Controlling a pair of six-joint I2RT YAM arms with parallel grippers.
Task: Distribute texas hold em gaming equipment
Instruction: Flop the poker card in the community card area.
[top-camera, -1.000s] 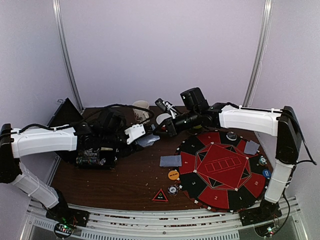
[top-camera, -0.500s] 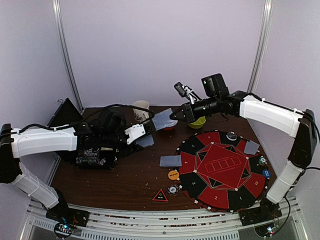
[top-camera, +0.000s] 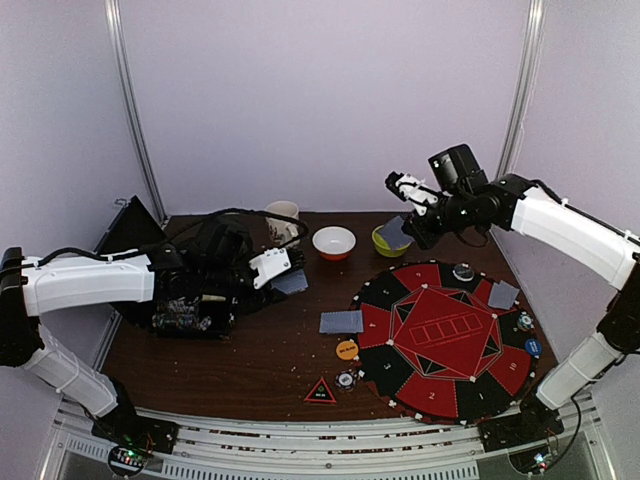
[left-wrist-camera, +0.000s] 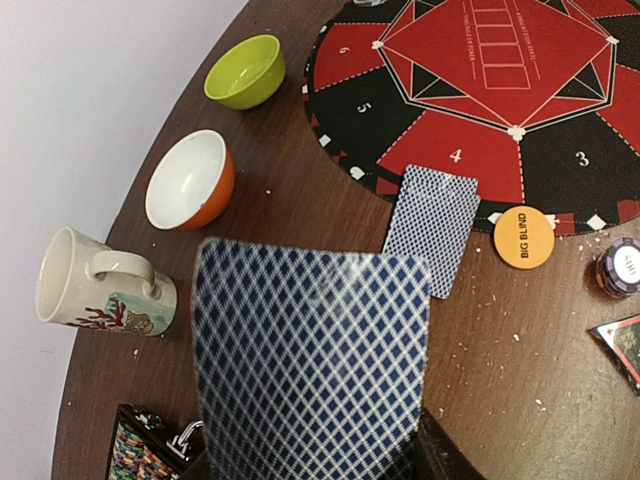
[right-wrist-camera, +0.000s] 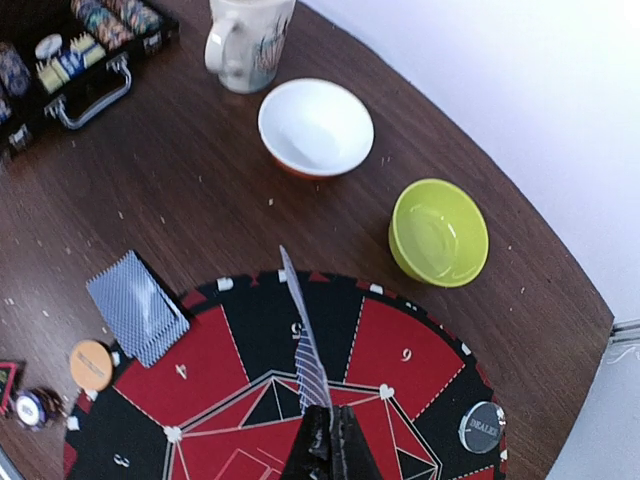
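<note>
Right arm now reaches farther right than a second ago, above the green bowl; right end effector pinches a playing card edge-on. Left end effector grips another card over the desk.

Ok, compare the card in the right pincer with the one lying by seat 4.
The held card is up in the air, clamped in the right pincer; the lying card rests flat, partly on the mat, touched by nothing. The held card shows edge-on to the right wrist camera; the lying card shows its whole back. Both backs are blue-grey chequered.
</note>
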